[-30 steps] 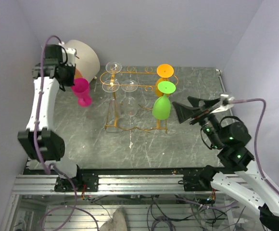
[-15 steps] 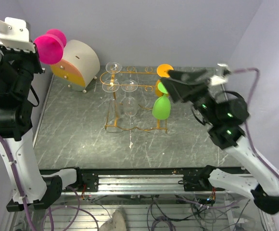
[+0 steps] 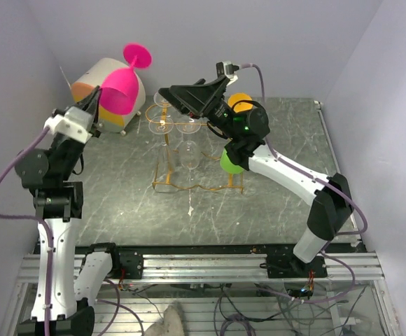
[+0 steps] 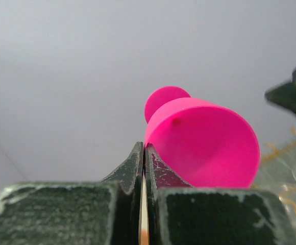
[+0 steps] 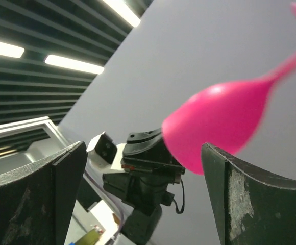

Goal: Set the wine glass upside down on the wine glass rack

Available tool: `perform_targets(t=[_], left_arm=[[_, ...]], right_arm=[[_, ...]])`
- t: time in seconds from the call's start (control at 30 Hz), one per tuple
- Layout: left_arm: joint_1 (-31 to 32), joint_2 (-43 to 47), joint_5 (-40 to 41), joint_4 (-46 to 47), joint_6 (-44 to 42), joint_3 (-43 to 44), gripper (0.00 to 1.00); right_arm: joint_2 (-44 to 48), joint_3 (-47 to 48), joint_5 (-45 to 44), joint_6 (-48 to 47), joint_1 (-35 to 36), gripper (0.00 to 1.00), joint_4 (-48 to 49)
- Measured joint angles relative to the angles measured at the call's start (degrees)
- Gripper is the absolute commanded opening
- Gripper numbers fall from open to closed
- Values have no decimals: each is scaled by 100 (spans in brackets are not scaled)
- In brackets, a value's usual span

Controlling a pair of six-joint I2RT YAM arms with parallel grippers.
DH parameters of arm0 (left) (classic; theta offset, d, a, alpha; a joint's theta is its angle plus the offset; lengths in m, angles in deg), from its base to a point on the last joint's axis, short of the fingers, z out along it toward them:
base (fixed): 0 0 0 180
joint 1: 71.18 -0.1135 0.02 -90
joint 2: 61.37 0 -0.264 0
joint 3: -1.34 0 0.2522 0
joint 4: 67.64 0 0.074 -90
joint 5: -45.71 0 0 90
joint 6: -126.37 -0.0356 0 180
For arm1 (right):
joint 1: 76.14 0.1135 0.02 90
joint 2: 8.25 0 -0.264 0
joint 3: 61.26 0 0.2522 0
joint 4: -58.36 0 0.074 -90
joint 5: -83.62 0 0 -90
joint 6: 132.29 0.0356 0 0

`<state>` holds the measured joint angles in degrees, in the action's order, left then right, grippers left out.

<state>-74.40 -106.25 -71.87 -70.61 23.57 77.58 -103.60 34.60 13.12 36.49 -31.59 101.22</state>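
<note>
The left pincer (image 3: 94, 105), clenched on the rim of the glass (image 3: 117, 94), has swung it foot-up towards the rack (image 3: 155, 185), while the right pincer (image 3: 168, 98), jaws spread wide, has crossed over to face the bowl just ahead, likely readying a handover.

The pink wine glass (image 3: 117, 94) looks like smooth, opaque plastic with a soft sheen. The gold-orange wire rack (image 3: 196, 187) is thin, shiny metal. The grey marbled tabletop (image 3: 119, 203) looks matt.

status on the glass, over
Left gripper shut on pink wine glass rim, foot up, aloft. Right gripper open above wine glass rack, possibly in the path.
</note>
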Motion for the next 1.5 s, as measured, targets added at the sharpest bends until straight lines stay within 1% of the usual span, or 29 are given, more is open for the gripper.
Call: perform_targets(t=[0.1, 0.23, 0.33, 0.43, 0.6, 0.7, 0.73, 0.77, 0.87, 0.9, 0.93, 1.27, 1.37, 1.43, 1.5], left_arm=[[0, 184, -74, 1261, 107, -214, 7], [0, 555, -240, 2509, 260, -664, 7], [-7, 732, -385, 3209, 363, -975, 7], [-11, 813, -592, 3541, 380, -1237, 7], [-20, 846, -778, 3751, 286, -1504, 7], [-22, 874, -802, 3801, 195, -1556, 7], [-22, 887, -813, 3823, 175, -1569, 7], [-22, 901, -828, 3840, 166, -1582, 7], [-28, 964, -844, 3880, 144, -1641, 7], [-33, 977, -850, 3882, 140, -1659, 7], [-33, 988, -848, 3897, 125, -1676, 7], [-33, 1097, -839, 4030, 76, -1818, 7], [-33, 1097, -839, 4048, 79, -1829, 7], [-33, 1097, -841, 4061, 81, -1829, 7], [-33, 1097, -846, 4068, 81, -1829, 7]], right_arm=[[-195, 273, -83, 212, 109, 91, 107], [-282, 592, -247, 271, 192, 90, 116], [-363, 802, -396, 229, 210, 86, 74], [-570, 1158, -503, 166, 251, 83, -31], [-946, 1665, -610, -26, 483, 65, -236], [-1161, 1899, -658, -103, 645, 59, -297], [-1228, 1952, -678, -116, 695, 55, -304], [-1287, 1978, -702, -131, 743, 50, -304], [-1432, 2028, -782, -116, 804, 32, -227], [-1464, 2050, -800, -96, 802, 27, -190], [-1512, 2096, -841, -50, 802, 24, -140], [-1615, 2094, -1091, 79, 798, 22, 227], [-1615, 2094, -1117, 114, 802, 19, 273], [-1615, 2096, -1126, 144, 802, 21, 299], [-1617, 2096, -1139, 184, 802, 27, 330]])
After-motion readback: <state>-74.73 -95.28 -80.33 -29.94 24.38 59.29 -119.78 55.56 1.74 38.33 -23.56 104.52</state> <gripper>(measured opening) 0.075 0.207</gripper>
